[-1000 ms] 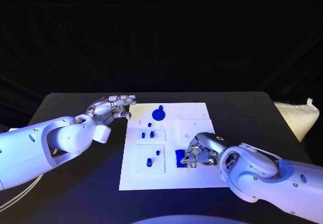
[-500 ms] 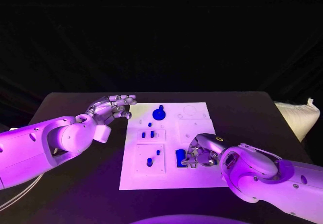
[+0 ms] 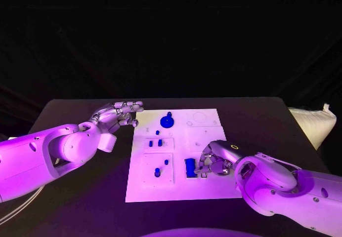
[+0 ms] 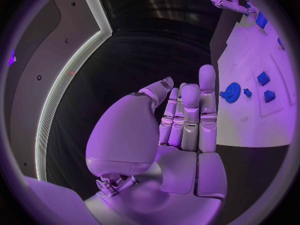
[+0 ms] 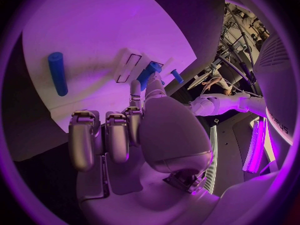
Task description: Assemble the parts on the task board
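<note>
A white task board [image 3: 206, 190] lies in the middle of a black worktop [image 3: 271, 118]. Small blue parts sit on it: a round gear-like part [image 3: 167, 120] near the board's far edge, two short pegs [image 3: 155, 142] at mid-board, two more pegs [image 3: 161, 167] in a square panel near the board's near-left corner, and a blue block [image 3: 190, 167] toward its near-right side.

The right hand [image 3: 211, 163] is low over the board's near-right area, its fingers [image 3: 203, 169] curled down touching the blue block; whether they actually grip it cannot be told. The left hand [image 3: 116, 114] hovers just off the board's far-left corner, fingers [image 4: 187, 116] straight and close together, holding nothing.

The step in hand appears to be securing or seating the blue block. The next move likely calls for leaving it in its slot, then reaching right for another blue peg while the left hand keeps out of the way.
</note>
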`<action>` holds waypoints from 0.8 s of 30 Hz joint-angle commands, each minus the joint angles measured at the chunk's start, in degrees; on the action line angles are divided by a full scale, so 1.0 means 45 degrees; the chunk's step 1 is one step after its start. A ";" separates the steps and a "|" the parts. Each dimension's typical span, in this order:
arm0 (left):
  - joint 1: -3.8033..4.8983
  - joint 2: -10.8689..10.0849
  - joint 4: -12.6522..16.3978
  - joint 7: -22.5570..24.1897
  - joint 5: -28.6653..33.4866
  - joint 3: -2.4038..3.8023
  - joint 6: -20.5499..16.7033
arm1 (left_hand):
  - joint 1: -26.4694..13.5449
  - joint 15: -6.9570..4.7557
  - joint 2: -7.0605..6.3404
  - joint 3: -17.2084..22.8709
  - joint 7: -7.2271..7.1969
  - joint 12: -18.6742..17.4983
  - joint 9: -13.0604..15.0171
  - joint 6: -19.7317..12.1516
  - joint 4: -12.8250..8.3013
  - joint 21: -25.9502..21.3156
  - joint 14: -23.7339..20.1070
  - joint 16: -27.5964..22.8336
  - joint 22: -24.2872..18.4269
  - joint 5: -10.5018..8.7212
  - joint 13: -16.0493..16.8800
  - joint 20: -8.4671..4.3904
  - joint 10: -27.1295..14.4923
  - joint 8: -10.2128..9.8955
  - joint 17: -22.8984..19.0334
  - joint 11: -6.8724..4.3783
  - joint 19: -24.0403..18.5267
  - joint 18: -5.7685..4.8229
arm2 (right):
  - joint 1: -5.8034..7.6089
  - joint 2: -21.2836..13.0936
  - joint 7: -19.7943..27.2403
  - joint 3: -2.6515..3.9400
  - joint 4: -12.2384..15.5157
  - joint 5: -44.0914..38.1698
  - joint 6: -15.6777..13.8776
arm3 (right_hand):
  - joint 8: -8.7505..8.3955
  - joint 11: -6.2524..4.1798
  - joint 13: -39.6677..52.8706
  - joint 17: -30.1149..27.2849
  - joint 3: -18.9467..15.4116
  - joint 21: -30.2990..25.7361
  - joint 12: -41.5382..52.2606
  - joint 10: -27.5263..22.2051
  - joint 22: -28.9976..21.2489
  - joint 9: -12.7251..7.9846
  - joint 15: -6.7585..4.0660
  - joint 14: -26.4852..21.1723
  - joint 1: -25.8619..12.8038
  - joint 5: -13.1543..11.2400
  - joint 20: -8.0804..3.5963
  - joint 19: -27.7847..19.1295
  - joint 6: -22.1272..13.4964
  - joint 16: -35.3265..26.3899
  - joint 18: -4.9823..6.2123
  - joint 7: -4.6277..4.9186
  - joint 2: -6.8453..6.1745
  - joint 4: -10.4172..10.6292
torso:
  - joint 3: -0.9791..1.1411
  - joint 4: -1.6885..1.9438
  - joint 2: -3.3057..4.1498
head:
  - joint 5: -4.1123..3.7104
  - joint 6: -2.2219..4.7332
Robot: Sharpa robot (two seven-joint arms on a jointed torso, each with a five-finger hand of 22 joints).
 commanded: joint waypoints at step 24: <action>-0.0054 0.0058 0.0078 0.0151 -0.0143 0.0000 0.0247 | -0.0066 0.0025 0.0075 -0.0047 0.0007 0.0064 -0.0009 -0.0110 -0.0058 -0.0093 -0.0109 0.0018 -0.0030 0.0001 -0.0019 0.0021 -0.0116 0.0092 -0.0022 -0.0024 -0.0046 0.0202 | 0.0353 -0.2958 -0.0473 -0.0012 0.0678 0.0089 0.0335 | -0.1228 0.0382 -0.0266 0.2754 -0.0361 -0.0157 -0.0718 0.0435 0.2472 -0.0573 0.0299 0.1206 -0.0475 0.1309 0.0250 0.0878 -0.1143 -0.0055 -0.0186 0.0599 0.0513 0.0446 | -0.0026 -0.0072 -0.0056 | -0.0491 0.0161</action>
